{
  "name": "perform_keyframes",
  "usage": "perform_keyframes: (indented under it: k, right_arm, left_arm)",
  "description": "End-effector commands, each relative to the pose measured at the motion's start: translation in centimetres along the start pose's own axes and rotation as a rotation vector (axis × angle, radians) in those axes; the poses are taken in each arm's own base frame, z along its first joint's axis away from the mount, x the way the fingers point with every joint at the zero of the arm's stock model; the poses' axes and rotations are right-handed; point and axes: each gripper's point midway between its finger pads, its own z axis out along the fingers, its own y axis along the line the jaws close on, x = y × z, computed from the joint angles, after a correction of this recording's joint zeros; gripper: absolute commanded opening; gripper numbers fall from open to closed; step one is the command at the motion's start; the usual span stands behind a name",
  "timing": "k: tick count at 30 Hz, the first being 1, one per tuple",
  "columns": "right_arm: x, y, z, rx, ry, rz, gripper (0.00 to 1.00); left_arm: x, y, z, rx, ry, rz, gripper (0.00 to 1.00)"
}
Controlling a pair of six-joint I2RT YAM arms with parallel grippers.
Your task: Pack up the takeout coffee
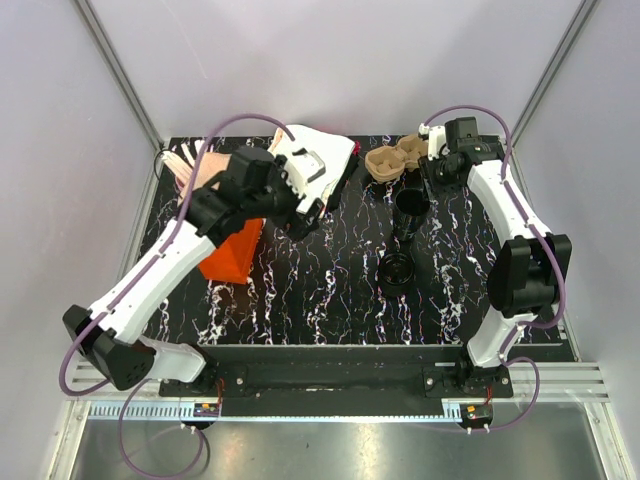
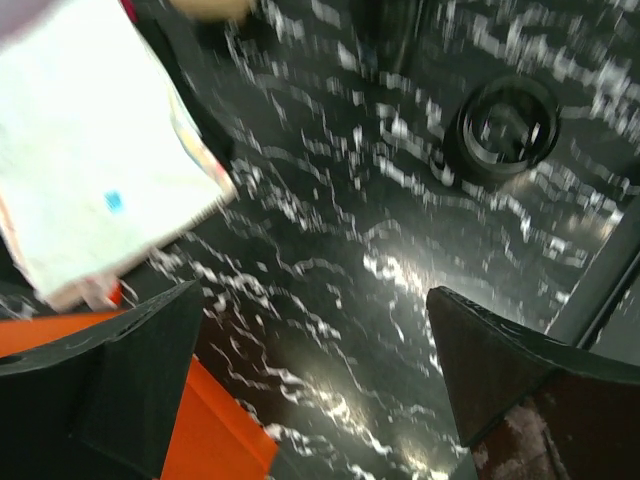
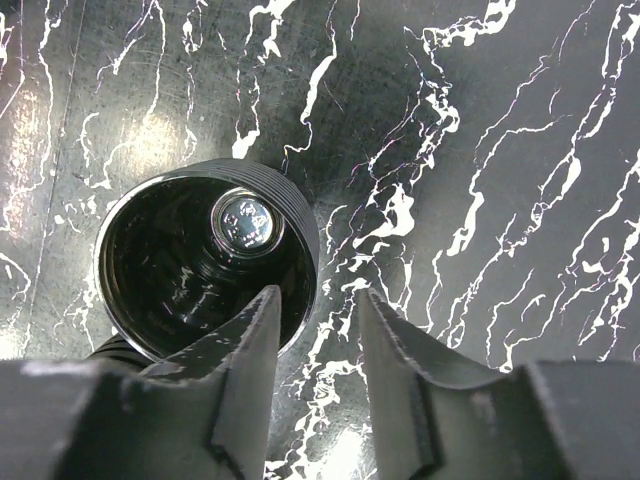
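Observation:
The takeout coffee, a black ribbed cup, stands upright with its mouth open on the marbled table, and it also shows in the top view as the cup just in front of the cardboard tray. My right gripper hangs over its rim, left finger inside the cup and right finger outside. The jaws are partly closed, with a gap still showing beside the wall. A second black cup sits nearer the front. My left gripper is wide open and holds nothing, above bare table beside the white bag.
A white paper bag lies at the back centre, with an orange bag under the left arm. The pinkish open inside of the orange bag shows at the back left. The second black cup shows in the left wrist view.

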Motion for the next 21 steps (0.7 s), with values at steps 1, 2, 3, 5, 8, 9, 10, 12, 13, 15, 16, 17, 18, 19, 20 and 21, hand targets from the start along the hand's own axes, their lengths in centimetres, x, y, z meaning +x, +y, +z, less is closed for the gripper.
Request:
perform_keyframes:
  k: [1, 2, 3, 5, 8, 9, 10, 12, 13, 15, 16, 17, 18, 19, 20, 21]
  right_arm:
    - [-1.9, 0.0, -0.2, -0.011, -0.055, 0.012, 0.37]
    - [-1.8, 0.1, -0.1, -0.015, -0.053, 0.011, 0.36]
    - [-1.7, 0.2, 0.0, -0.019, -0.049, 0.010, 0.35]
    - [-1.4, 0.3, 0.1, -0.025, -0.044, 0.013, 0.34]
    - [-1.2, 0.3, 0.1, -0.024, -0.039, 0.010, 0.34]
    - [-1.3, 0.3, -0.1, -0.022, -0.043, 0.010, 0.34]
    - [-1.3, 0.3, -0.2, -0.022, -0.045, 0.008, 0.33]
    - [-1.3, 0.4, -0.1, -0.026, -0.045, 0.011, 0.33]
    - [-1.2, 0.4, 0.0, -0.029, -0.040, 0.012, 0.32]
    - [-1.1, 0.5, 0.2, -0.034, -0.036, 0.011, 0.32]
    - [-0.9, 0.5, 0.3, -0.035, -0.032, 0.013, 0.31]
    - [-0.8, 0.5, 0.4, -0.036, -0.027, 0.014, 0.30]
    - [-0.8, 0.6, 0.4, -0.041, -0.028, 0.015, 0.29]
    - [-0.7, 0.7, 0.4, -0.044, -0.027, 0.014, 0.27]
    - [-0.6, 0.7, 0.5, -0.045, -0.024, 0.016, 0.27]
    - [-0.7, 0.8, 0.4, -0.047, -0.026, 0.016, 0.27]
  left_arm:
    - [0.2, 0.3, 1.5, -0.010, -0.051, 0.030, 0.99]
    - [0.5, -0.1, 1.7, 0.014, -0.048, 0.036, 0.99]
    - [1.0, -0.2, 1.9, 0.019, -0.034, 0.040, 0.99]
    - [1.4, -0.2, 2.0, 0.022, -0.023, 0.046, 0.99]
    - [1.9, -0.1, 2.0, 0.021, -0.002, 0.063, 0.99]
    - [2.2, 0.0, 2.2, 0.020, 0.004, 0.068, 0.99]
    - [2.4, -0.1, 2.2, 0.023, 0.009, 0.071, 0.99]
    - [2.4, -0.1, 2.4, 0.024, 0.003, 0.065, 0.99]
    - [2.3, -0.1, 2.5, 0.023, 0.000, 0.061, 0.99]
    - [2.0, -0.2, 2.6, 0.022, -0.015, 0.048, 0.99]
    - [2.0, -0.1, 2.6, 0.021, -0.016, 0.043, 0.99]
    - [1.9, -0.2, 2.6, 0.026, -0.020, 0.040, 0.99]
    - [1.7, -0.1, 2.6, 0.022, -0.025, 0.034, 0.99]
    - [1.7, -0.2, 2.7, 0.023, -0.025, 0.033, 0.99]
    - [1.7, -0.1, 2.7, 0.018, -0.027, 0.029, 0.99]
    - [1.5, -0.1, 2.7, 0.017, -0.028, 0.024, 0.99]
